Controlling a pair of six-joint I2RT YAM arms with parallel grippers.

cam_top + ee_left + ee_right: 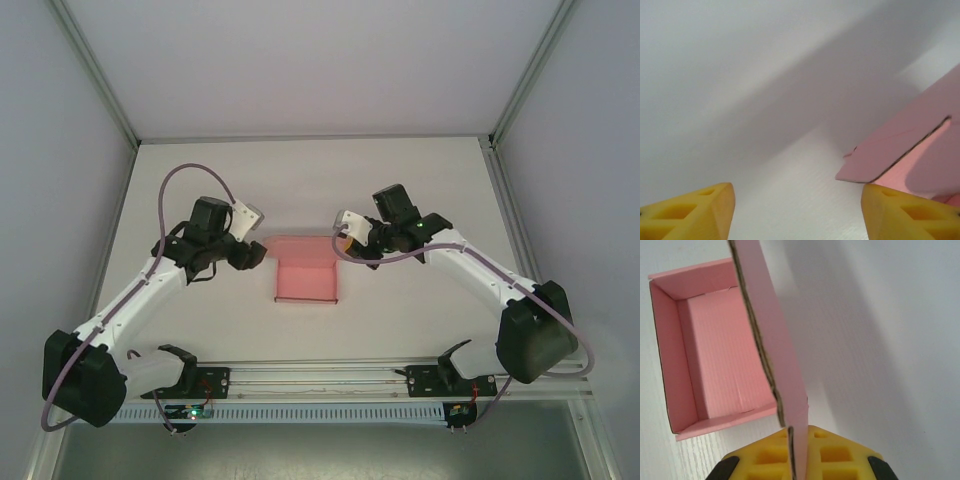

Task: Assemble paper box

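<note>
Pink card, folded into an open-topped tray with its lid not yet closed, makes up the paper box point(307, 282), pictured at the middle of the white worktop point(420, 190) between the two arms. Its long axis is laid left to right across the worktop, and the lid flap point(298, 246) is hinged along the far side. That flap is pinched edge-on near its right end by the right end effector point(792, 436), whose yellow fingers point(840, 455) are pressed fully together on the card, so that the panel is held raised beside the tray. The left end effector point(797, 195) is shown with its jaws parted and nothing between them. It is placed just beside the flap's left end, with the pink card lying to its right and a little ahead. Both end effectors are seen near the box's far corners, but a grip is had by the right one alone. The coming move is judged to turn on the flap, which must be swung toward the near edge and down over the tray along a hinge line parallel to the long axis. The left end effector is well placed to steady the opposite end.
</note>
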